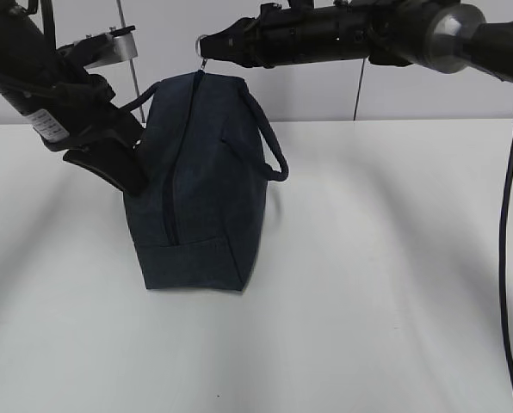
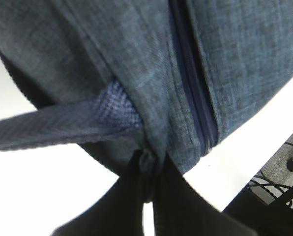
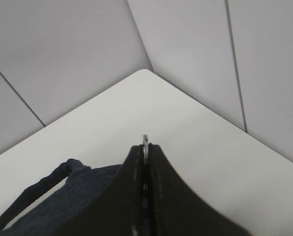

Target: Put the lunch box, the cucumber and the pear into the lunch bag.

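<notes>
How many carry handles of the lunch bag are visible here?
2. One handle loops off the lunch bag's right side; the other handle sits on the left, partly hidden behind the left gripper.

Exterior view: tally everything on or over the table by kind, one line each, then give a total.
Lunch bag: 1, dark navy, standing on the table
Bag handles: 2, one on the far side, one by the left gripper
Grippers: 2, the left gripper at the bag's side, the right gripper at the zipper ring
Lunch box, cucumber, pear: 0 visible
Total: 5
</notes>
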Controlling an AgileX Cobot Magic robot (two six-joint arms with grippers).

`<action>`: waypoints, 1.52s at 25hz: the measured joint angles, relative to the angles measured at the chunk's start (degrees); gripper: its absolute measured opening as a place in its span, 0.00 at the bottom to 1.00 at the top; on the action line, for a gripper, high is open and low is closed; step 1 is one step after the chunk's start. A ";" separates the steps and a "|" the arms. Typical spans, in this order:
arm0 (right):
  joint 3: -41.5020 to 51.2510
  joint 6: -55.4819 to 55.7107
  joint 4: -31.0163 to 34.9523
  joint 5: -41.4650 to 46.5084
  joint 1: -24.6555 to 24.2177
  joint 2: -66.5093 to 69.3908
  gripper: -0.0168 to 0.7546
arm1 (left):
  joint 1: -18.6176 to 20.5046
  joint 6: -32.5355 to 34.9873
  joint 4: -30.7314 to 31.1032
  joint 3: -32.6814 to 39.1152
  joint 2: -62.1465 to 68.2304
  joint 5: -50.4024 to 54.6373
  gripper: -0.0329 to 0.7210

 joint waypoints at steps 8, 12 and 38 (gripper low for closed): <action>-0.13 8.95 0.43 5.88 0.00 1.23 0.00 | 0.00 0.16 0.58 0.00 -0.21 -0.81 0.05; -0.13 14.12 1.47 9.41 -0.37 3.53 0.00 | -0.04 0.96 0.60 0.00 -0.21 -0.63 0.05; -1.06 23.46 5.18 6.61 -1.67 8.87 0.00 | -0.06 -3.44 0.53 -4.49 -0.21 2.51 0.15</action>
